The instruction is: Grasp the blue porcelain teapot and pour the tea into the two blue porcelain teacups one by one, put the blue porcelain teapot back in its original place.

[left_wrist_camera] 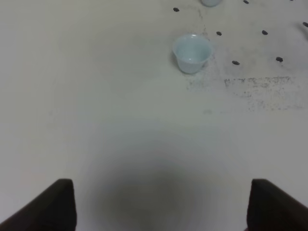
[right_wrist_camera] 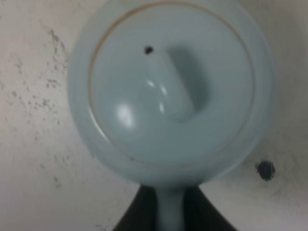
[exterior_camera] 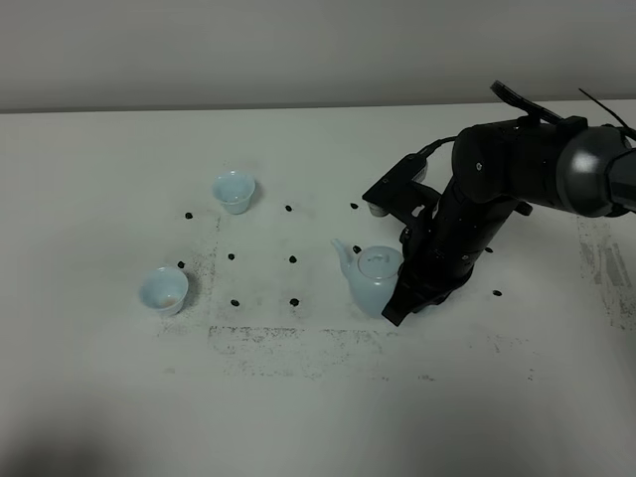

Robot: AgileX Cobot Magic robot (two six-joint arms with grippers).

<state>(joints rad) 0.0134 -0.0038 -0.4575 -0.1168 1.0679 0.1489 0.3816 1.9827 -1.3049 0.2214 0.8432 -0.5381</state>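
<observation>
The right gripper [exterior_camera: 402,296] clamps the loop handle of the blue porcelain teapot [exterior_camera: 372,278], which stands on the table [exterior_camera: 298,417], well right of the far teacup [exterior_camera: 234,189] and the near teacup [exterior_camera: 164,290]. Such a narrow pinch on glossy glaze could let the pot swing or slip once lifted. The right arm [exterior_camera: 497,189] folds steeply down, wrist low beside the pot; the left gripper [left_wrist_camera: 161,207] hangs open.

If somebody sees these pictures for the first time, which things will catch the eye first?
The black right arm stands out most: its gripper is shut on the handle of the blue porcelain teapot, upright near the middle of the white table. Left of it sit two blue porcelain teacups, one farther back and one nearer the front, well apart.
</observation>
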